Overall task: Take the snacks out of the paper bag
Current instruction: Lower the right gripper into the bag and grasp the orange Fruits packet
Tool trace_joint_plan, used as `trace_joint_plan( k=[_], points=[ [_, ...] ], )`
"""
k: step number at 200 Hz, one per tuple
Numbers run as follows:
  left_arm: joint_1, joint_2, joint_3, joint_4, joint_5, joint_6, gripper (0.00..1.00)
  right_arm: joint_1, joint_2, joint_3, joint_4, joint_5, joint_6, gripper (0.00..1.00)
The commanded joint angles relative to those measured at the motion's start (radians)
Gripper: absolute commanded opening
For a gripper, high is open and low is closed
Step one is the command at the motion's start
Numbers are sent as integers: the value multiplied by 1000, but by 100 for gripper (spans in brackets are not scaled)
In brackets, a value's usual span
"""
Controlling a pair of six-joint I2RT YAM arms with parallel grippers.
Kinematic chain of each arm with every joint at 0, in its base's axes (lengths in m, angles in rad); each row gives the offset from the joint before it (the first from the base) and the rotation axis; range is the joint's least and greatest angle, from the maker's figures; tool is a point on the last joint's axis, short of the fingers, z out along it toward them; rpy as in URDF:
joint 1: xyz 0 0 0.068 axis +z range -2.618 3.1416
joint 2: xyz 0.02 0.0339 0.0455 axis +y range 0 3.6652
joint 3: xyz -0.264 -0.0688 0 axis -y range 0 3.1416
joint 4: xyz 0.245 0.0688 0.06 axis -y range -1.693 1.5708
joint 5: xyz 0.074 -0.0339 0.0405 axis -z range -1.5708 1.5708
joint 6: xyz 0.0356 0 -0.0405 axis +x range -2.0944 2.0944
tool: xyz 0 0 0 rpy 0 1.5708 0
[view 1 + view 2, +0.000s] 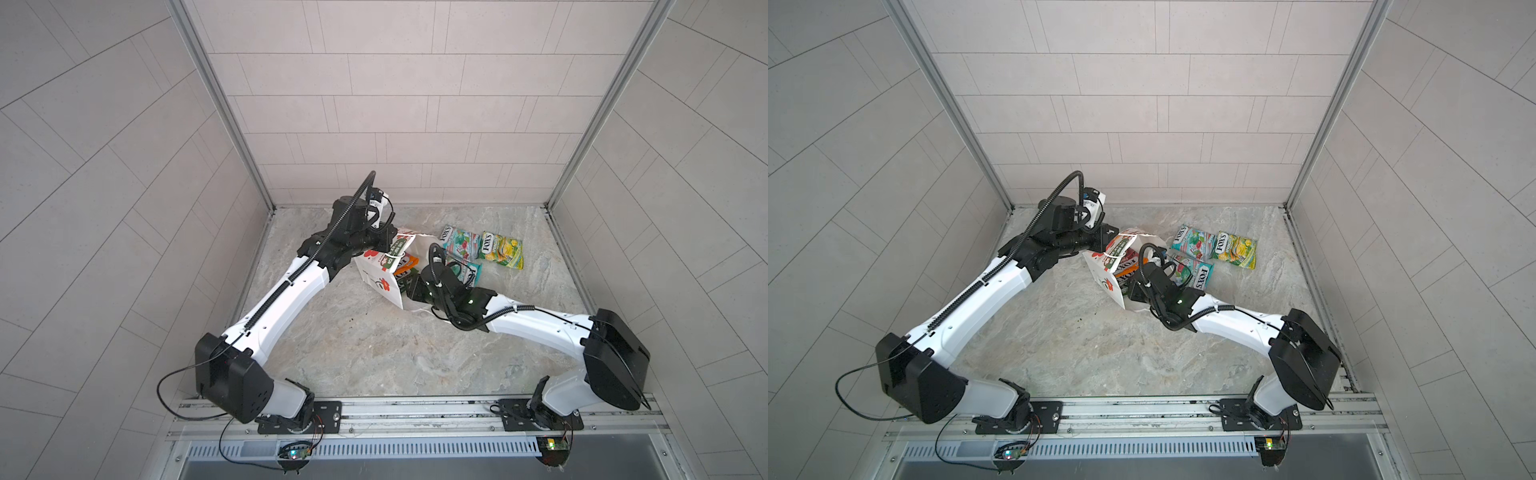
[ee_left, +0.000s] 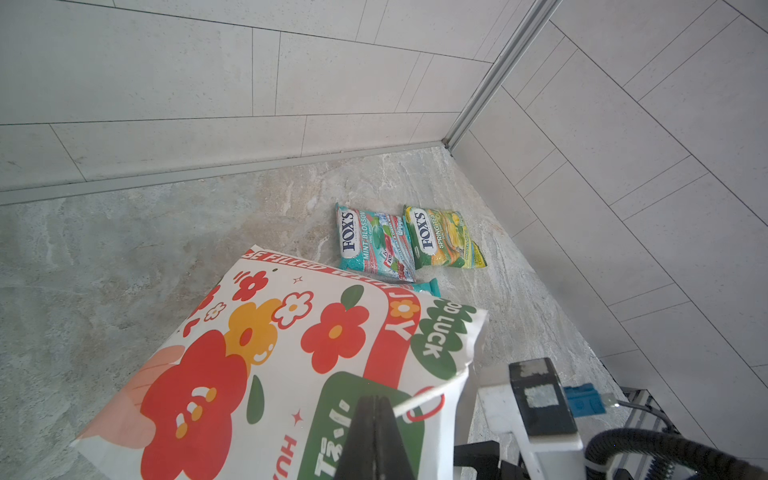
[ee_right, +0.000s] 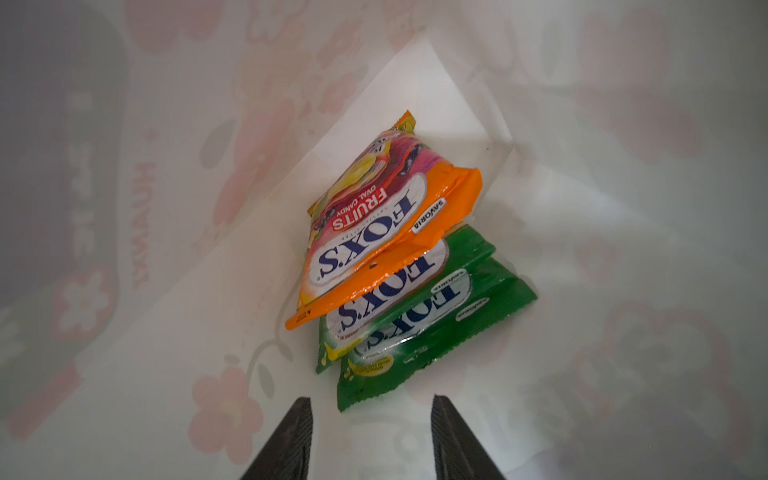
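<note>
Top views show the left arm stretched far back, the left gripper [image 2: 374, 402] pinched shut on the rim of the tilted paper bag [image 1: 378, 278]. The right arm bends down into the bag. The right gripper [image 3: 370, 401] is half open and empty, near one orange snack [image 3: 386, 232] and two green snacks [image 3: 415, 340]. Two teal snacks [image 1: 459, 243] and a yellow-green snack [image 1: 500, 249] lie on the surface [image 1: 353, 353] at right.

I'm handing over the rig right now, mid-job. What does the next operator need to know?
Left gripper: shut on the bag at its rim.
Right gripper: open, inside the bag, holding nothing.
Done: two teal packets and one yellow-green packet lie on the table beside the bag.
To do: three remain in the bag, an orange packet on top of two green packets. The nearest green one lies just ahead of the right gripper's open jaws.
</note>
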Motion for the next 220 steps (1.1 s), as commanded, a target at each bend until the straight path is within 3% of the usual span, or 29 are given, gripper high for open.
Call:
trace_joint_plan(
  k=[1, 89, 173, 220],
  points=[
    [-2, -33, 2, 6, -14, 3, 0, -7, 44, 40, 49, 75, 72, 48],
    [-3, -28, 1, 6, -19, 6, 0, -72, 230, 145, 77, 61, 155, 48],
    [-3, -22, 0, 3, -20, 12, 0, -121, 355, 241, 115, -89, 190, 42],
    [-3, -22, 1, 3, -21, 15, 0, -128, 413, 269, 135, -105, 233, 39]
  ],
)
